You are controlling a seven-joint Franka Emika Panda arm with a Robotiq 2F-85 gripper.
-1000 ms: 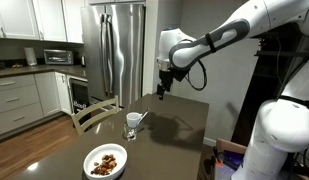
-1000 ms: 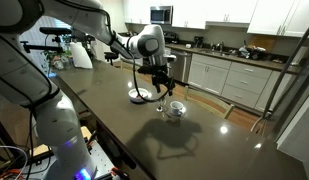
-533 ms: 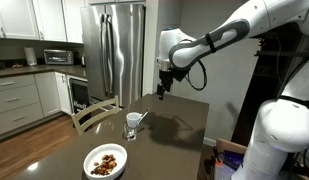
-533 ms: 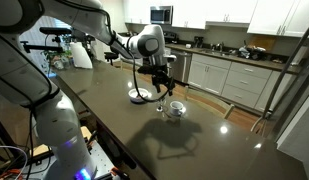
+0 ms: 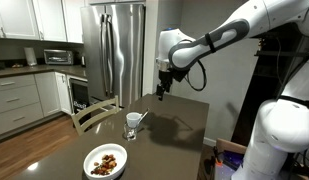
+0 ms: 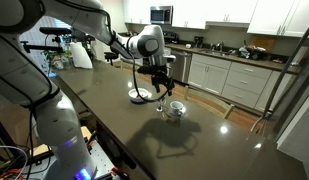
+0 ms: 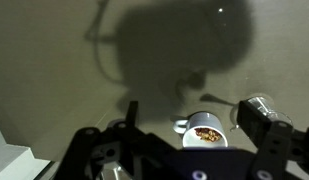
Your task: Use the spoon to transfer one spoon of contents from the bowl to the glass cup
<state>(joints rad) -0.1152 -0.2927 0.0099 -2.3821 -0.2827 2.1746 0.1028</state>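
Observation:
The white bowl (image 5: 89, 167) with brown contents (image 5: 106, 160) sits near the table's front edge. It also shows in an exterior view (image 6: 135, 96), partly behind my arm. The glass cup (image 5: 132, 125) (image 6: 176, 110) stands mid-table with the spoon (image 5: 142, 119) leaning in it. In the wrist view the cup (image 7: 193, 125) looks whitish and holds some brown pieces. A thin grey line beside it looks like the spoon handle (image 7: 216, 100). My gripper (image 5: 162, 95) (image 6: 158, 92) (image 7: 194, 110) hangs open and empty above the table, apart from the cup.
A steel fridge (image 5: 114, 50) and kitchen cabinets (image 5: 19, 95) stand behind the dark table (image 5: 174, 125). A wooden chair (image 5: 94, 113) is at the table's far side. A white container (image 6: 82, 55) stands at the table's back end, with counters (image 6: 229, 65) beyond.

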